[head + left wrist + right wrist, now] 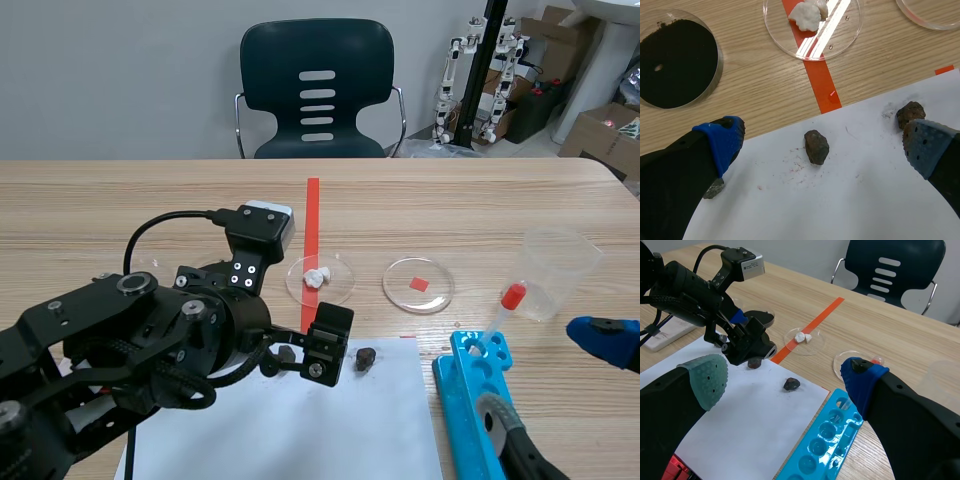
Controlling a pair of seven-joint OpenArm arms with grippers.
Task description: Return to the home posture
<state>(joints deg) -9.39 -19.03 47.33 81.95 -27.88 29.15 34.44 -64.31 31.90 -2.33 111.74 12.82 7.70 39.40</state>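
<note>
Over the white paper [330, 430], near its far edge: left pincer [825, 143], fingers apart, nothing held. One brown stone [816, 146] lies on the sheet between them. Its arm comes in from the paper's left side, long axis slanting down toward the far-right corner. Off the paper's right side, past the blue rack [462, 385]: right pincer [785, 381], also spread and empty, facing across the sheet. Judgement: nothing left to release; retraction not yet done. Left arm needs to lift and pull off the paper.
</note>
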